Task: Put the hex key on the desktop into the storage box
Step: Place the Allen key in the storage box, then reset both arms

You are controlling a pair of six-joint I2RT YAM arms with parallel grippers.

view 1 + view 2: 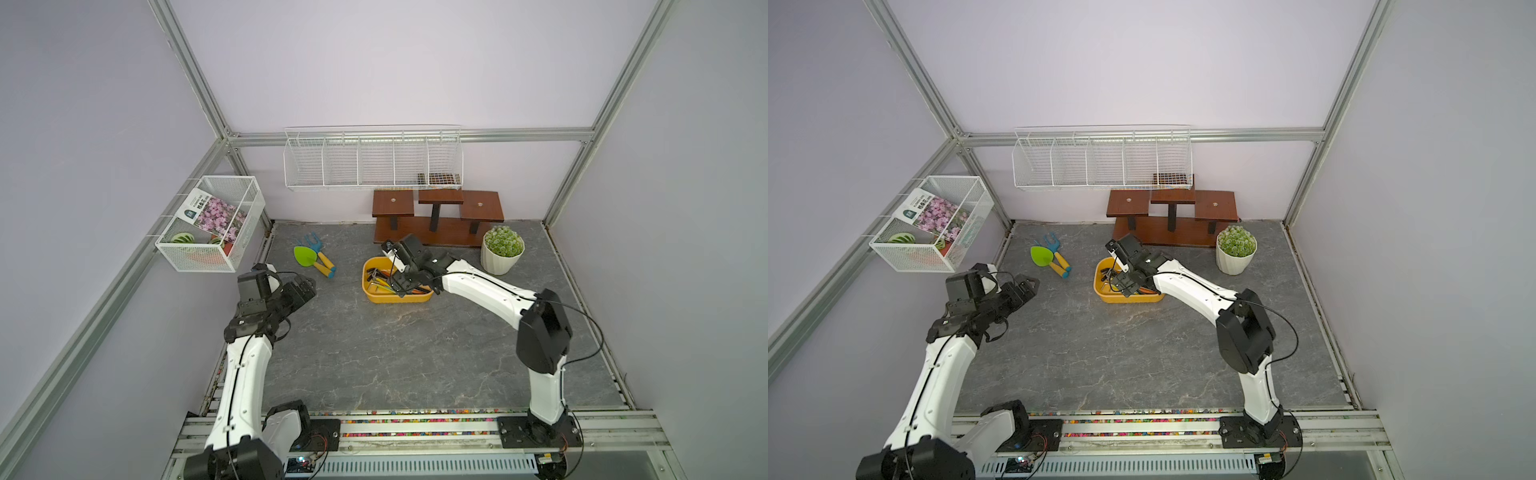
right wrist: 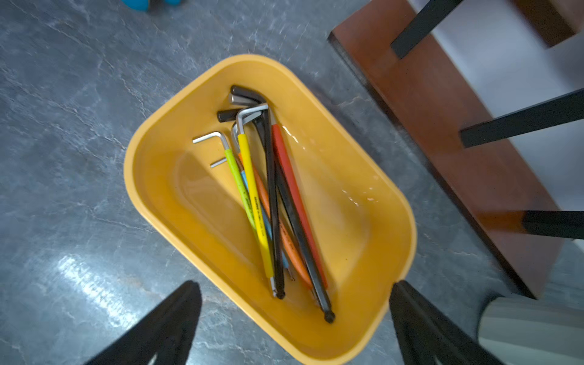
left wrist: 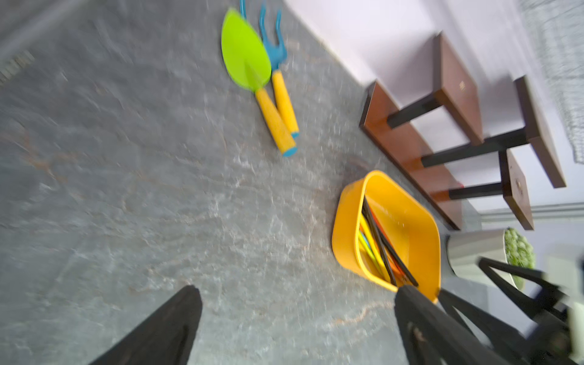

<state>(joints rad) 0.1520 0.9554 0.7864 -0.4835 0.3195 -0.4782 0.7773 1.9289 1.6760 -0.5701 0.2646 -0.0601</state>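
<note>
R pincer [image 2: 295,286] hangs over one end of the storage box [image 2: 158,202], fingers spread wide, nothing btwn them. One fingertip lines up w/ the box rim; touching or just above it, can't tell. The hex keys [image 2: 273,202] lie inside the box in a loose bundle, w/ black, red, yellow & green on top.

I'd call this the drop-off step, task about done: no key to be spotted on the worktop [image 1: 374,353] in both top views. L pincer [image 3: 297,289] is also spread & empty, over bare worktop well apart from the box.

Next move, I reckon: R arm [image 1: 478,282] lifts up & back, fingers kept off the rim so the box doesn't tip or slide.

Hard to see:
- From above, R arm covers approx half the box.
- The lower keys are mostly buried.
- L wrist view is smeared.
- Worktop under both arms is hidden, so a stray key there can't be ruled out.
</note>
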